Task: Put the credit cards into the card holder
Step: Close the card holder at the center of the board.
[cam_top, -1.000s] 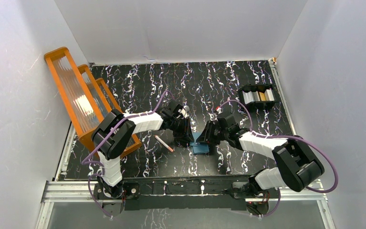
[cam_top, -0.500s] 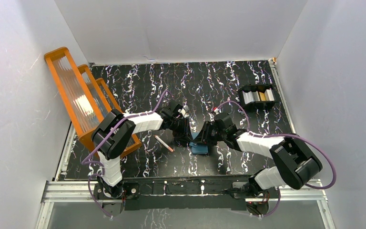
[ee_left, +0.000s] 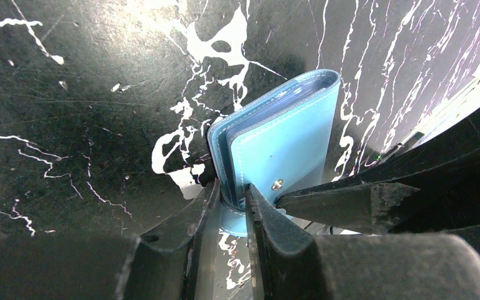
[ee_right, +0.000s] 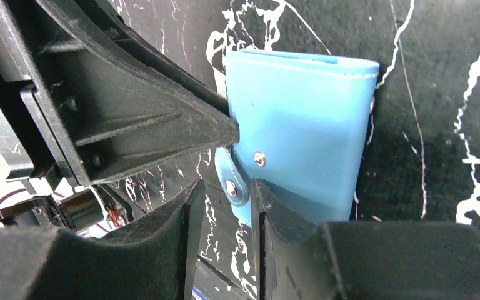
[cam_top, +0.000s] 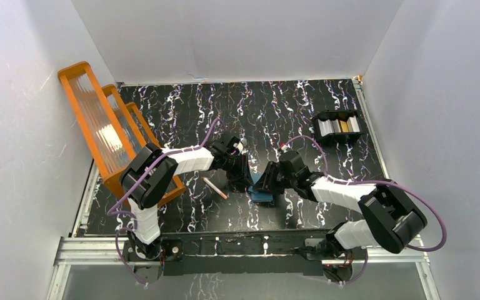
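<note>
1. Two hands meet at the card holder (cam_top: 263,194), which lies on the desk (cam_top: 194,112) between the arms, near the front edge.
2. Over the last second the right arm has crept leftward and closed in on the holder. The left arm and the holder itself have not shifted.
3. The left hand (ee_left: 231,201) is clamped narrow on the holder's near corner, pinching cover and inner leaves together.
4. The right hand (ee_right: 228,195) is also narrow, with the snap tab (ee_right: 230,181) sitting between its fingertips. I cannot tell whether it is squeezing the tab or only straddling it.
5. The tab hangs free of the stud on the cover, so the snap looks undone, yet the covers are nearly together.
6. The credit cards (cam_top: 340,125) stand in the black tray (cam_top: 317,126) at the far right, well apart from both hands. None can be seen in the holder.
7. My reading is that the right hand's approach sets up peeling the cover open while the left pins the holder. Loading cards has not begun.
</note>
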Tool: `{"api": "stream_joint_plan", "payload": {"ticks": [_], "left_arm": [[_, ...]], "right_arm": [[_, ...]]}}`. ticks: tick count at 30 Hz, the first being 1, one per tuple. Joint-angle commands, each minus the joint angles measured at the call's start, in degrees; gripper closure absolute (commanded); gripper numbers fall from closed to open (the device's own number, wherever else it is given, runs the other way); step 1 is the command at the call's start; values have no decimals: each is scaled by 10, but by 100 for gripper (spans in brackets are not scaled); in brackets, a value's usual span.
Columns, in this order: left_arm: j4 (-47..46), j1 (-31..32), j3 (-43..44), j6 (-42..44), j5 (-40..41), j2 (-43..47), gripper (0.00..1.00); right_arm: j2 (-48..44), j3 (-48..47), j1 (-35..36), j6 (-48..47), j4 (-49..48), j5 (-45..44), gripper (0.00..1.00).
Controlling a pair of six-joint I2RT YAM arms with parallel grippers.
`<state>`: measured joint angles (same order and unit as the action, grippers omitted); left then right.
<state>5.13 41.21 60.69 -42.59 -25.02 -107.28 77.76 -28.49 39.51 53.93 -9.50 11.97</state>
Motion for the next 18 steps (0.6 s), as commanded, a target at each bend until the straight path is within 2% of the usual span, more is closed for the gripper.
{"api": "stream_joint_plan", "payload": {"ticks": [1, 6, 10, 12, 18], "left_arm": [[17, 1, -13, 1, 27, 0, 81], [16, 2, -14, 0, 26, -1, 81], [16, 1, -14, 0, 26, 1, 81], [16, 2, -14, 0, 26, 1, 81], [18, 2, -14, 3, 27, -3, 81]], "right_arm": [[-20, 15, 12, 29, 27, -35, 58], [-4, 22, 20, 43, 0, -36, 60], [5, 27, 22, 45, -24, -44, 66], [7, 24, 22, 42, -23, -44, 72], [-11, 5, 22, 10, 18, -74, 100]]}}
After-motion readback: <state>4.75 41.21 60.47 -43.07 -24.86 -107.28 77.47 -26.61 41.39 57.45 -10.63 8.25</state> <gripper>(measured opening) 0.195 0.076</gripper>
